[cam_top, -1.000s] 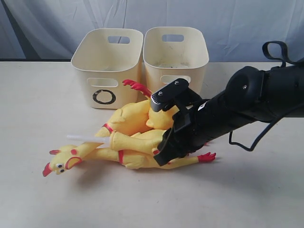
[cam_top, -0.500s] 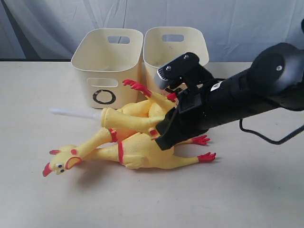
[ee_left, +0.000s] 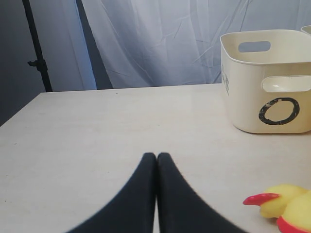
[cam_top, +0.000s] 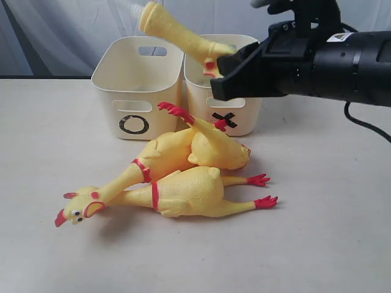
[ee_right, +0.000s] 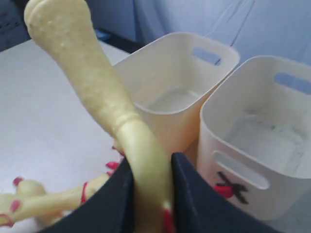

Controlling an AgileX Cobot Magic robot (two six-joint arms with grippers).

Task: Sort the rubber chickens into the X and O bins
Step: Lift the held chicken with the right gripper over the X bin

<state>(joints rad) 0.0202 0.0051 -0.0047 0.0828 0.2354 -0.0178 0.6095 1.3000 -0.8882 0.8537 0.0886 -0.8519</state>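
Clamping a pebbled yellow rubber chicken [ee_right: 97, 87] in the right gripper [ee_right: 148, 170] near the rounded cream X bin [cam_top: 252, 116], left gripper [ee_left: 156, 158] pinched together

yellow rubber chickens [cam_top: 183, 192] with red combs, feet and neck bands; cream o bin [cam_top: 109, 91] and x bin [cam_top: 252, 113], letters black.

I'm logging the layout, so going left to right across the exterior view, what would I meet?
Head of the front rubber chicken → O bin → X bin → right arm. The held chicken and the piled bodies overlap these, so they're left out.
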